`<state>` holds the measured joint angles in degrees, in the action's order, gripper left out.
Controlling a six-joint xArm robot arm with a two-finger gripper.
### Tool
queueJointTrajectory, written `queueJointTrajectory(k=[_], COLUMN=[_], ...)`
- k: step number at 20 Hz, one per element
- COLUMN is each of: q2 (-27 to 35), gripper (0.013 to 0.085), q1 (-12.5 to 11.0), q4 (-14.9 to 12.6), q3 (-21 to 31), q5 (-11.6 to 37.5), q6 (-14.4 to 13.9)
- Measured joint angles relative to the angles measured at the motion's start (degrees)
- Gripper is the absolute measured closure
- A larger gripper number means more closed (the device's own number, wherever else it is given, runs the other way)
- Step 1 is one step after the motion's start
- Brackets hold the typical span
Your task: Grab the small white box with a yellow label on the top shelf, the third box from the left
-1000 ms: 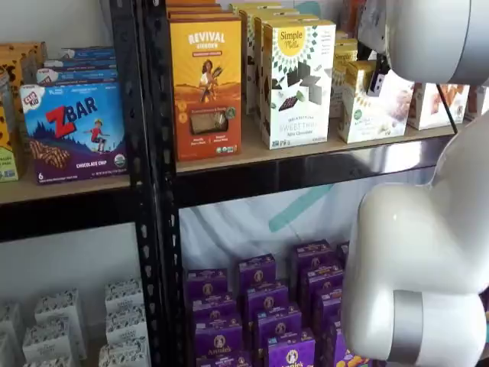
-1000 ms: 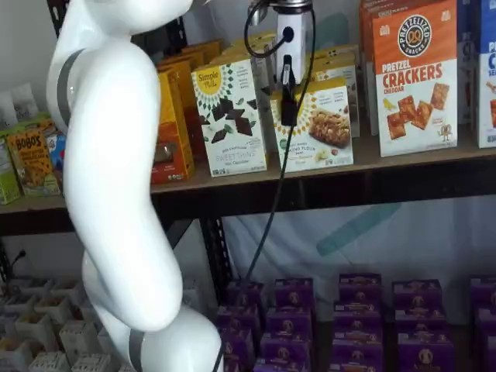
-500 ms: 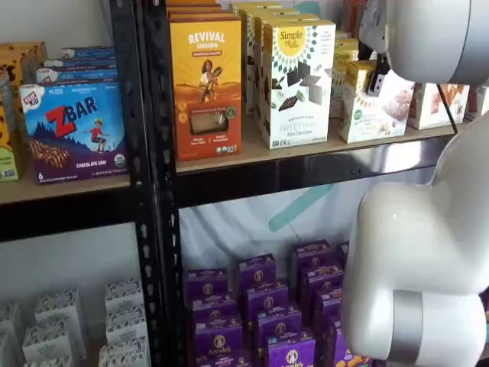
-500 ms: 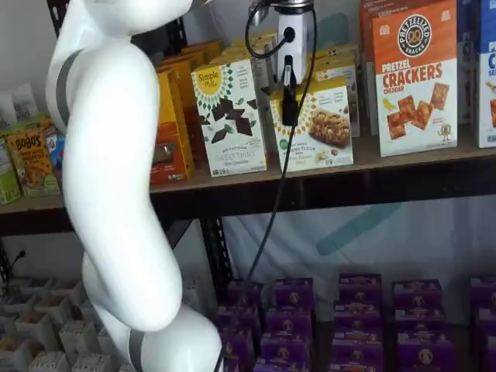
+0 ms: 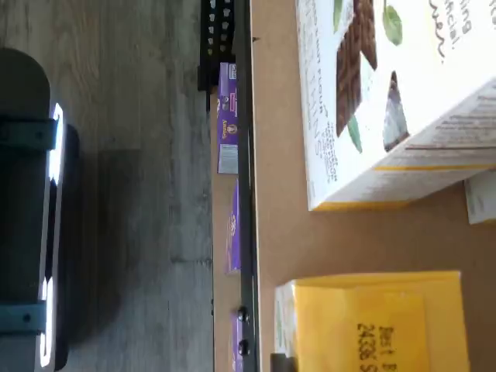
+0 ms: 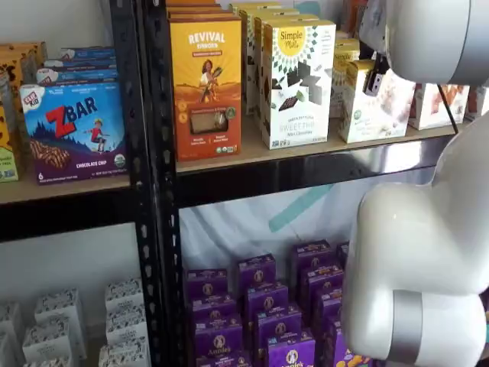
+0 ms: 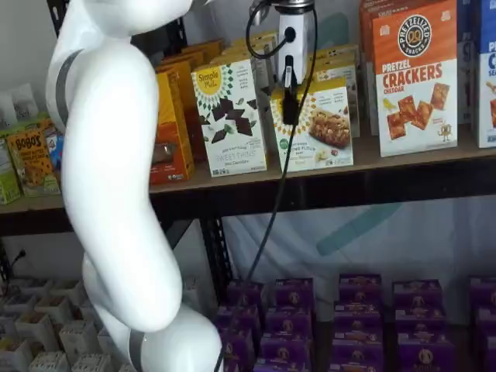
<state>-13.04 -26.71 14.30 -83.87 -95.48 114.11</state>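
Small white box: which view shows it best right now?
The shelf view where the small white box faces the camera: label and cookie picture are clear, the tool at its front. In the other shelf view the box is partly behind the arm. The wrist view shows only its yellow top.

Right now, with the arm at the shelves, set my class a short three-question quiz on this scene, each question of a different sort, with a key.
1. True or false: the small white box stands on the top shelf.
2. Which box stands next to it, on the side away from the pretzel crackers? A) a Zbar box B) the Simple Mills box with the sunburst C) a purple box
3. Fill in: the boxes on the level below are ____ in colour.
Key: 1 true; 2 B; 3 purple.
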Motion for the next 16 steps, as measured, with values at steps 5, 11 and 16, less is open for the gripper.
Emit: queueJointTrajectory(k=[5,11,16], q2=[0.21,-0.1,-0.53], gripper=[0.061,0.065,0.065], q1=[-0.1,-0.12,-0.26], q4=[0.1,0.36,-0.45], q3=[-0.44,-0.34,-1.24], q5=[-0.38,-0.85,-3.55], q6=[0.02,-0.08,-0.14])
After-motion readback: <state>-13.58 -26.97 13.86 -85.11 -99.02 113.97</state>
